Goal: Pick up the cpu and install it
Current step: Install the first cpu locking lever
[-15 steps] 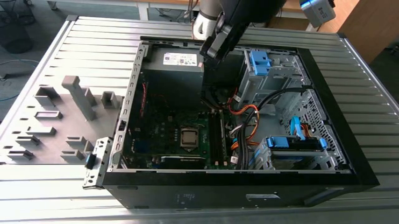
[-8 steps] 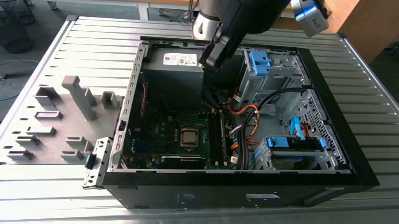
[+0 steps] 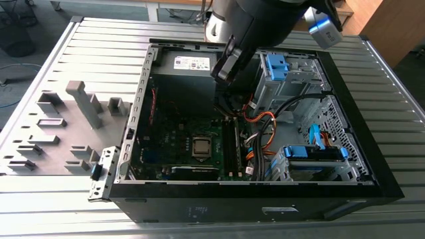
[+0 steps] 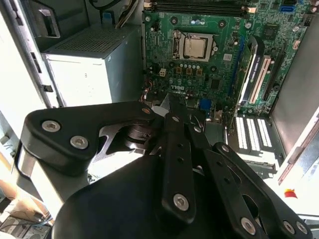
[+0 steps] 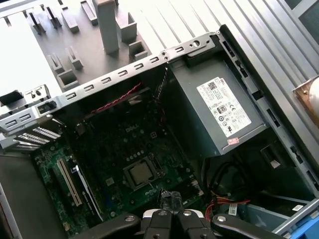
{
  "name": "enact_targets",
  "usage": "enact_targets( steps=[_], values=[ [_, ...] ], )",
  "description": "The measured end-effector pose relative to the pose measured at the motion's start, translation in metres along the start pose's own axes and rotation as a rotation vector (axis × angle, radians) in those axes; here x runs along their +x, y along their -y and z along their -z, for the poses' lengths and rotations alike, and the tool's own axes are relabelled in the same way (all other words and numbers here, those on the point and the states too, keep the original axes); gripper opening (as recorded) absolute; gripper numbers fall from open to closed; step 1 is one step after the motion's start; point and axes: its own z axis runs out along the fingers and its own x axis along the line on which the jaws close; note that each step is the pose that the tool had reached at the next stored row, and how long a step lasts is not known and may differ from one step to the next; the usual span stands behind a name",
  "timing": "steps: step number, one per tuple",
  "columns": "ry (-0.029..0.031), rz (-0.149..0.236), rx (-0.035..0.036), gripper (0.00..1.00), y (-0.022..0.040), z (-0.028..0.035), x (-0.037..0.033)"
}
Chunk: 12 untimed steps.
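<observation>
One pincer [image 5: 171, 200], clenched on nothing, hangs over the motherboard [image 5: 107, 149] — the cpu [image 5: 141, 172] lies flat in its socket [image 5: 128, 179], silvery top up, apparently seated. The case [image 3: 252, 199] lies on its side on the tabletop [image 3: 99, 40] — so the board faces up for reach.

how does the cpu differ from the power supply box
The cpu is a small thin silvery square; the power supply box is a far larger labelled grey block. The cpu lies on the motherboard; the power supply box sits beside it. Both are inside the case.
</observation>
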Motion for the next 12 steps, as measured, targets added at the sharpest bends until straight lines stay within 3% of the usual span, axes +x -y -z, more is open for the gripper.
enact_targets(
  steps=[12],
  values=[
    [-0.0015,0.000,0.0011,0.11,0.0034,-0.0137,0.0018]
  ],
)
